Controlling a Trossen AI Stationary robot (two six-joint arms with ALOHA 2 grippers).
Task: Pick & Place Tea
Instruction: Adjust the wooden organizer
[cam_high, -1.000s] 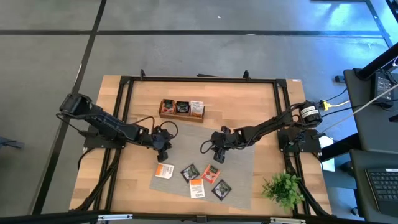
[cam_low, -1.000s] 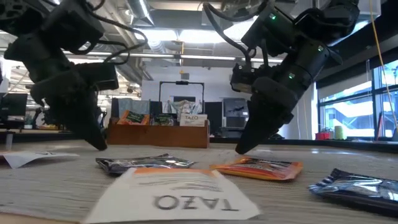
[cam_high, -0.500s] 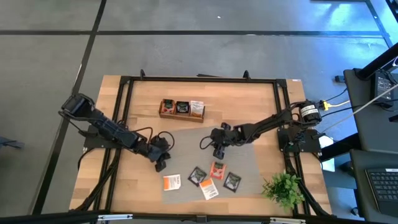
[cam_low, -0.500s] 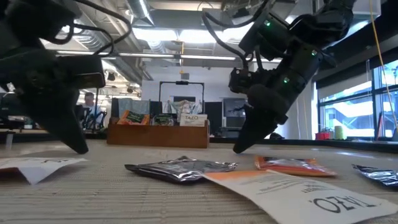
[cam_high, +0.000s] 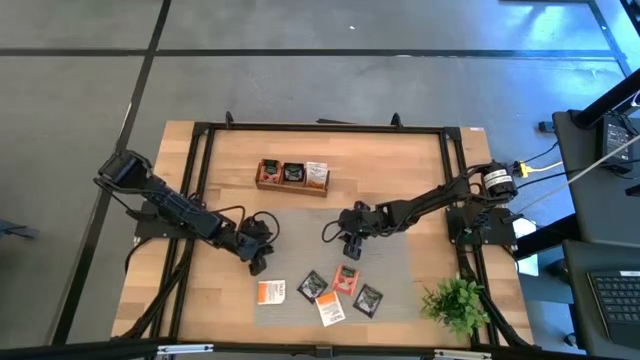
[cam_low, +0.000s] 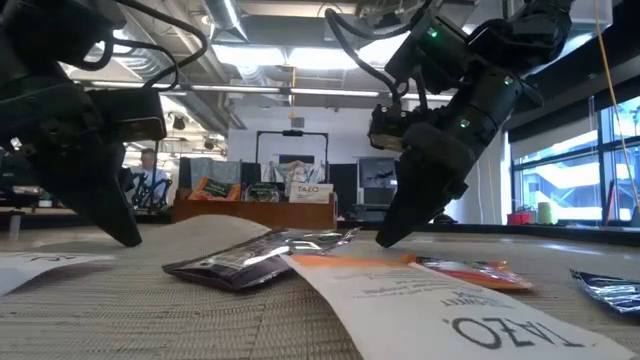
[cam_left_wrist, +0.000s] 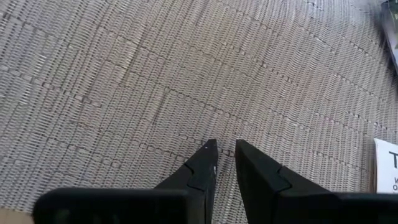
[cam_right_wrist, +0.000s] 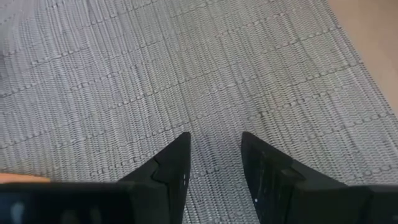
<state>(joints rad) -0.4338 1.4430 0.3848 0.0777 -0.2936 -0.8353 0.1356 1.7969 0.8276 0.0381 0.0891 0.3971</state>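
Several tea sachets lie flat on a grey woven mat (cam_high: 300, 235) near the table's near edge: white-orange ones (cam_high: 270, 292) (cam_high: 330, 309), an orange one (cam_high: 345, 277), dark ones (cam_high: 312, 285) (cam_high: 367, 298). In the low view a dark foil sachet (cam_low: 255, 262) and a white TAZO sachet (cam_low: 450, 310) lie closest. My left gripper (cam_high: 257, 263) (cam_left_wrist: 225, 148) stands on the mat's left part, its fingers a narrow gap apart. My right gripper (cam_high: 350, 252) (cam_right_wrist: 214, 140) stands open on the mat just beyond the orange sachet. My left gripper sets its fingertips (cam_low: 130, 238) down on the mat (cam_left_wrist: 186, 74), slanting down from the table's left; nothing shows between the fingers. My right gripper reaches the mat (cam_right_wrist: 186, 62) with its fingertips (cam_low: 385, 238), slanting down from the right; bare mat shows in its gap.
A brown wooden tray (cam_high: 292, 175) (cam_low: 255, 210) with sachets standing in its three compartments sits toward the far edge. A green plant (cam_high: 455, 300) stands at the near right corner. Black frame rails (cam_high: 320, 128) border the table. A person shows in the room beyond.
My left gripper has moved toward the near left. The sachets have slid together toward the near right, as if carried by the mat, then back a little to the left. In the low view the white TAZO sachet has come nearer and moved rightward.
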